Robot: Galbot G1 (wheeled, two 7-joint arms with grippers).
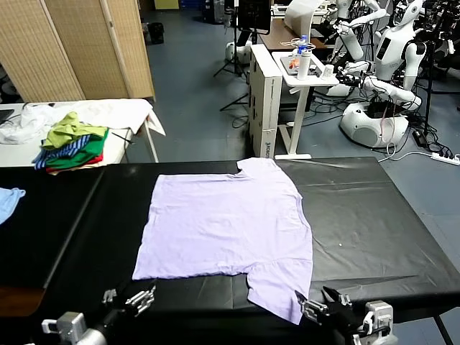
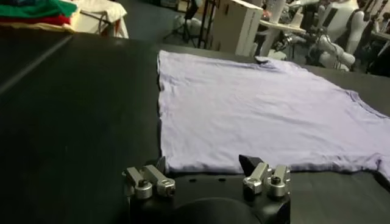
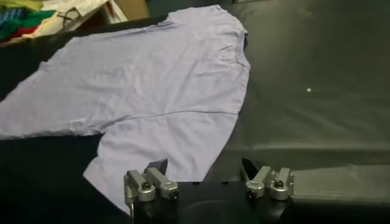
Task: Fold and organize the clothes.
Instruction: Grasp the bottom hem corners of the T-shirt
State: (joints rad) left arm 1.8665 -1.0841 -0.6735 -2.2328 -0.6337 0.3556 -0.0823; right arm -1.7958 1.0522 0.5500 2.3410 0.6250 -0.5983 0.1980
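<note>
On black bench: lavender T-shirt spread flat, centre | left tool jaws wide apart, empty, near hem corner | right tool jaws wide apart, empty, beside near sleeve.

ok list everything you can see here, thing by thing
T-shirt: one, pale lavender, spread flat on the black table, one sleeve near the front edge
black table: one, black cover, fills the foreground
clothes pile: one stack, green, yellow, striped and red, on the white side table at far left
white side table: one, white cloth cover, behind the black table on the left
light blue cloth: one, at the left edge
folding screen: one, tan woven panels, back left
white cart: one, holding bottles, behind the table
other robots: several, white, back right
left gripper: open, at the near table edge, left of the sleeve
right gripper: open, by the near sleeve's tip
</note>
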